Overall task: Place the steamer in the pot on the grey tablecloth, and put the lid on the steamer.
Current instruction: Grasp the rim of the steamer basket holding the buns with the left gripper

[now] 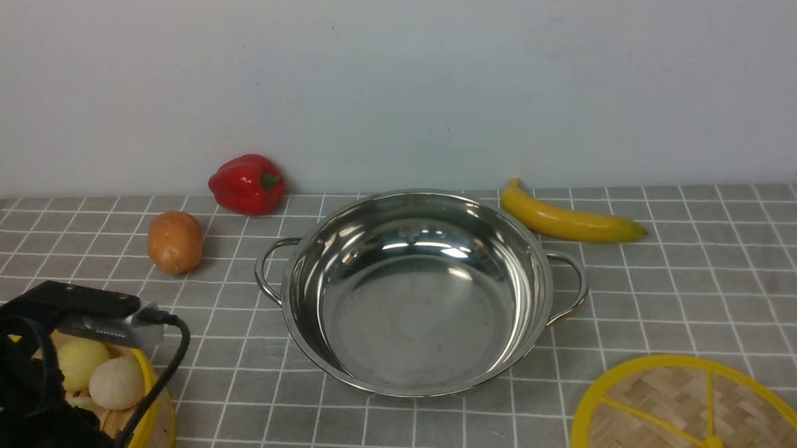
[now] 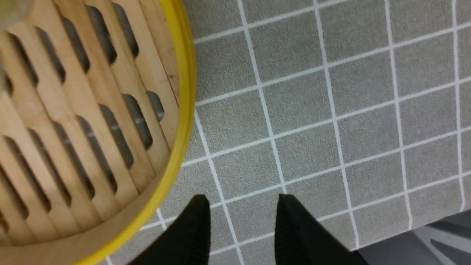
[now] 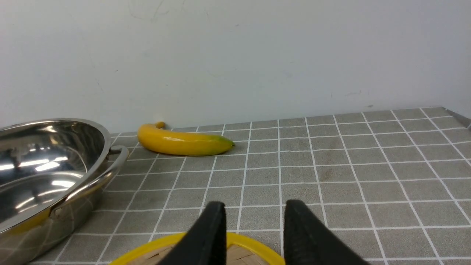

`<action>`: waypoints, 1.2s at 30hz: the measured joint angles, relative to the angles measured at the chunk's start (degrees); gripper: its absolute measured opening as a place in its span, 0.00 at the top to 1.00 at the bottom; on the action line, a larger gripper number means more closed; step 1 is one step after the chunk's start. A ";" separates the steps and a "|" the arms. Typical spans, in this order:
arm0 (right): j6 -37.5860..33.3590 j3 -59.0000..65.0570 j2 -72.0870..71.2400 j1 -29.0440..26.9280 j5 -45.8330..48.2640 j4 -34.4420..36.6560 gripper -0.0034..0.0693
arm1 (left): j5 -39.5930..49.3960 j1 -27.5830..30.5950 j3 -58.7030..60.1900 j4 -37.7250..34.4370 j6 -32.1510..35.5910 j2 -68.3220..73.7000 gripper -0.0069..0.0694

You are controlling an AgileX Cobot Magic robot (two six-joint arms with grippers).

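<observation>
The steamer point(image 1: 155, 401) with pale buns point(image 1: 116, 381) sits at the near left corner of the grey tablecloth point(image 1: 702, 274), partly hidden under my left arm. In the left wrist view its slatted floor point(image 2: 92, 110) fills one side. My left gripper point(image 2: 243, 200) is open just outside the yellow rim, with only cloth between its fingers. The shiny pot point(image 1: 416, 291) stands empty in the middle. The lid point(image 1: 690, 420) lies flat at the near right. My right gripper point(image 3: 254, 206) is open on the near side of the lid, holding nothing.
A red pepper point(image 1: 247, 183) and a potato point(image 1: 175, 241) lie behind and left of the pot. A banana point(image 1: 567, 220) lies by the wall to its right. The cloth's edge point(image 2: 423, 235) shows close to my left gripper.
</observation>
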 joint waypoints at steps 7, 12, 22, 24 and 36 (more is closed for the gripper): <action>0.00 0.00 0.00 0.00 0.00 0.00 0.62 | -8.71 0.00 0.00 -1.35 0.05 6.92 0.59; 0.00 0.00 0.00 0.00 0.00 0.00 0.62 | -11.45 0.00 0.00 -0.98 0.11 9.09 0.59; 0.00 0.00 0.00 0.00 0.00 0.00 0.62 | -13.92 0.00 -0.02 -0.91 0.77 16.15 0.59; 0.00 0.00 0.00 0.00 0.00 0.00 0.62 | -13.92 0.00 -0.02 -0.91 0.90 17.44 0.59; 0.00 0.00 0.00 0.00 0.00 0.00 0.62 | -12.31 0.00 -0.42 -1.45 0.14 19.37 0.86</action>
